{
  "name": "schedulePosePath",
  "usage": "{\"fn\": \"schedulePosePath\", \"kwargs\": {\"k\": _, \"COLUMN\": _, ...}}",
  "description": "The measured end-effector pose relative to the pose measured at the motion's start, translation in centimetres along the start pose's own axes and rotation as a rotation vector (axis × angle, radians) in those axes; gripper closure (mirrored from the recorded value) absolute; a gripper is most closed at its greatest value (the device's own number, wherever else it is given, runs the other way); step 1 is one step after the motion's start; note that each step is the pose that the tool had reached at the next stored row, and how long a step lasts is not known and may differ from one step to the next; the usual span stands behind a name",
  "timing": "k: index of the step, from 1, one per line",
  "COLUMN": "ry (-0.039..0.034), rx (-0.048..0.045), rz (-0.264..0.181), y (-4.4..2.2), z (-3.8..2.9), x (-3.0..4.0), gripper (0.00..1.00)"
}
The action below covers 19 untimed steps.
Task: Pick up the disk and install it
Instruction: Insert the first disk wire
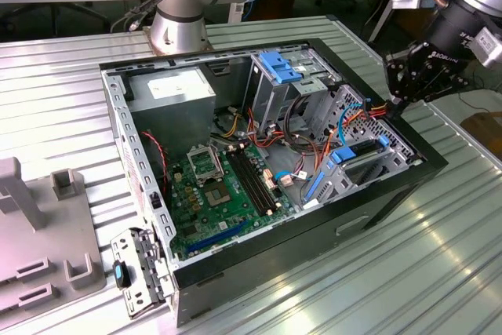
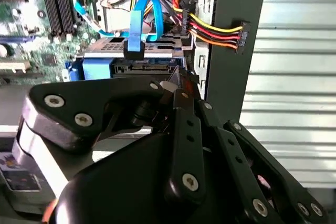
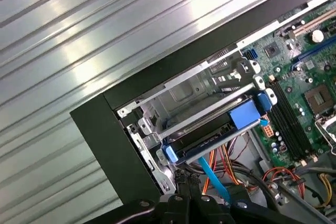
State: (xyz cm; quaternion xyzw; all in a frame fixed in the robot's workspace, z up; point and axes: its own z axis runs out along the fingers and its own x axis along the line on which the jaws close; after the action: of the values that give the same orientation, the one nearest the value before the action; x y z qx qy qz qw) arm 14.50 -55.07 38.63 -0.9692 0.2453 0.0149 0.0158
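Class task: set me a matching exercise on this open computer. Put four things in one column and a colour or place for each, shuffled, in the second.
Things
1. motherboard
2. disk
3. gripper
4. power supply

Descriptions
A. grey box in the far corner of the case, towards the exterior view's left
B. black, at the case's rim on the exterior view's right
C. green, flat on the case floor
D. blue-framed, in the bay by the wall on the exterior view's right

Pairs: 1-C; 2-D; 3-B; 4-A
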Motion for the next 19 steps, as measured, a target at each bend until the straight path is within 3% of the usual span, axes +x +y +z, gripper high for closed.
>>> {"fn": "schedulePosePath", "kwargs": {"k": 2, "ry": -0.002, "rx": -0.0032, "rz": -0.086, "y": -0.01, "z": 0.02, "x": 0.01, "gripper": 0.89}}
{"fn": "schedulePosePath", "kwargs": {"k": 10, "ry": -0.0058, "rx": -0.0091, "rz": -0.248, "y": -0.02, "z": 0.02, "x": 0.03, "gripper": 0.89}}
{"fn": "schedulePosePath", "kwargs": {"k": 12, "ry": -0.0077, "rx": -0.0122, "rz": -0.332, "y": -0.02, "z": 0.03, "x": 0.04, "gripper": 0.89}}
{"fn": "schedulePosePath", "kwargs": {"k": 19, "ry": -0.0111, "rx": -0.0175, "rz": -0.478, "y": -0.04, "z": 0.08, "x": 0.07, "gripper": 0.89}}
